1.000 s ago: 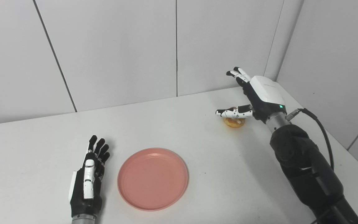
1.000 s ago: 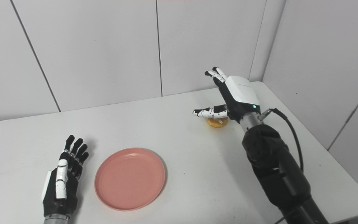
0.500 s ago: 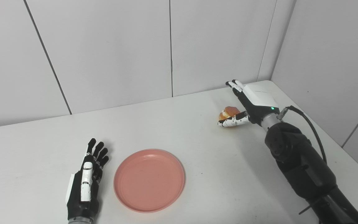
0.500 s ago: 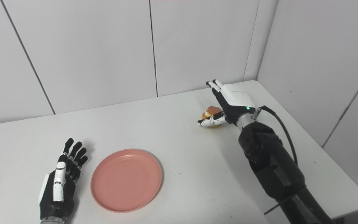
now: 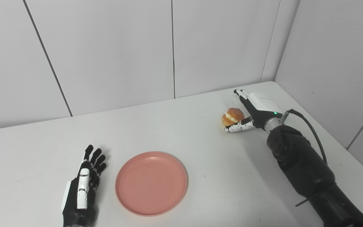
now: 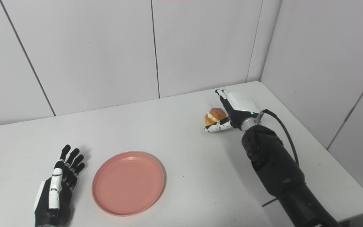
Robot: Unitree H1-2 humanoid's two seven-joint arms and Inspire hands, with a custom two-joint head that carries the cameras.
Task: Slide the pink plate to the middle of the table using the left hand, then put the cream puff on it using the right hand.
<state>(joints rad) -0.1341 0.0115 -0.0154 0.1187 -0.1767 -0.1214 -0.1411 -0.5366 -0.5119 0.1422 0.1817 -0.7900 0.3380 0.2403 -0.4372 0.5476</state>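
Cupping cream puff (image 5: 232,115), right hand (image 5: 253,108) spread

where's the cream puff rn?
The cream puff sits on the table at its far right, near the wall corner, with the open right hand cupped beside it. The pink plate lies well off, near the front.

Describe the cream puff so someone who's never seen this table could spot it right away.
Look to the white table's far right corner, where the right hand reaches. The cream puff sits beside its open fingers: a small golden-brown bun with pale filling, unlike the flat pink plate nearer the front.
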